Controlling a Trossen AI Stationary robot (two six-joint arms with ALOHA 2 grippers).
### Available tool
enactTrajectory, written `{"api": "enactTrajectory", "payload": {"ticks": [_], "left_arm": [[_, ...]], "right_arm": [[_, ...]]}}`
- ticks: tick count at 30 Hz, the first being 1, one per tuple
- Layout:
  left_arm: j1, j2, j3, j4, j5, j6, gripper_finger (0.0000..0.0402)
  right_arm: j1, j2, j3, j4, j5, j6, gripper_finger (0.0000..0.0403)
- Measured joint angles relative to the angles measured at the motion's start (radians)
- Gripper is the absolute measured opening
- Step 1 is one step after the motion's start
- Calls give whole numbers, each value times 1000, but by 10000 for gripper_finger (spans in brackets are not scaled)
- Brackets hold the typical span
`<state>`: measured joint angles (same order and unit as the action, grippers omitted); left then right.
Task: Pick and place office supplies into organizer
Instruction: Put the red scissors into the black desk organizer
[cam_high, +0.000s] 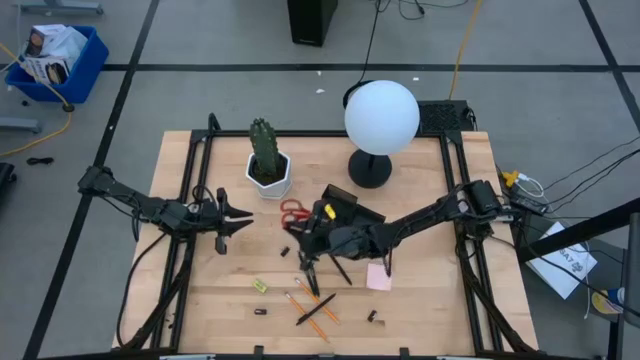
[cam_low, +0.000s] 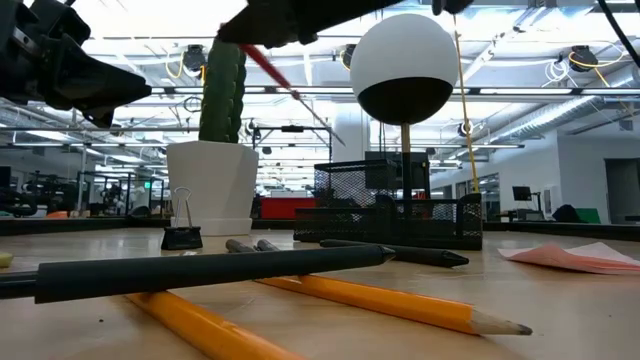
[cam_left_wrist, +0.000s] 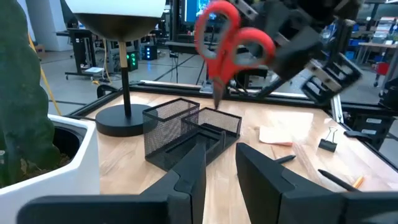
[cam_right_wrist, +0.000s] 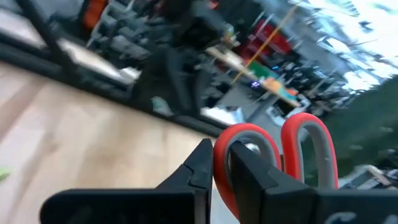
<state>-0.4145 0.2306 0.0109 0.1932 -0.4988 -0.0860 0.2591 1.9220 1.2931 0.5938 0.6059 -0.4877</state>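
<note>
My right gripper (cam_high: 306, 224) is shut on the red-handled scissors (cam_high: 293, 210), just to the left of the black mesh organizer (cam_high: 347, 205). In the left wrist view the scissors (cam_left_wrist: 233, 43) are in the air above the organizer (cam_left_wrist: 186, 127). My left gripper (cam_high: 238, 215) is open and touches nothing; it stands left of the scissors, in front of the cactus pot. Orange pencils (cam_high: 318, 308), a black pen (cam_high: 336, 266), the pink pad (cam_high: 378, 277), a yellow piece (cam_high: 259, 286) and small black clips (cam_high: 371, 316) lie flat on the table's near half. My right gripper holds the scissors by one red handle loop (cam_right_wrist: 222, 158). The band of the loop is pinched between the two fingers, and one finger (cam_right_wrist: 252, 183) seems to reach into the loop. The scissors are lifted clear, handles up, blades (cam_left_wrist: 217, 96) pointing down over the organizer.
The white hexagonal cactus pot (cam_high: 268, 168) stands to the left of the organizer, on the far half. The lamp with the white globe (cam_high: 381, 116) rises behind the organizer on its black base (cam_high: 369, 170). In the low view a black clip (cam_low: 181, 232) stands near the pot.
</note>
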Motion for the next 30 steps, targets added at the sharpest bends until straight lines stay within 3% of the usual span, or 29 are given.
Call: {"api": "enactTrajectory", "payload": {"ticks": [8, 13, 25, 30], "left_arm": [[0, 0, 0, 0, 0, -21, 93], [0, 0, 0, 0, 0, -26, 93], [0, 0, 0, 3, 0, -31, 93], [0, 0, 0, 2, 0, -48, 93]], "right_arm": [[-62, -91, -280, 451, -2, -7, 27], [-85, -118, -415, 646, -4, -46, 27], [-88, -121, -462, 806, -57, -105, 26], [-81, -121, -462, 809, -26, -161, 29]]}}
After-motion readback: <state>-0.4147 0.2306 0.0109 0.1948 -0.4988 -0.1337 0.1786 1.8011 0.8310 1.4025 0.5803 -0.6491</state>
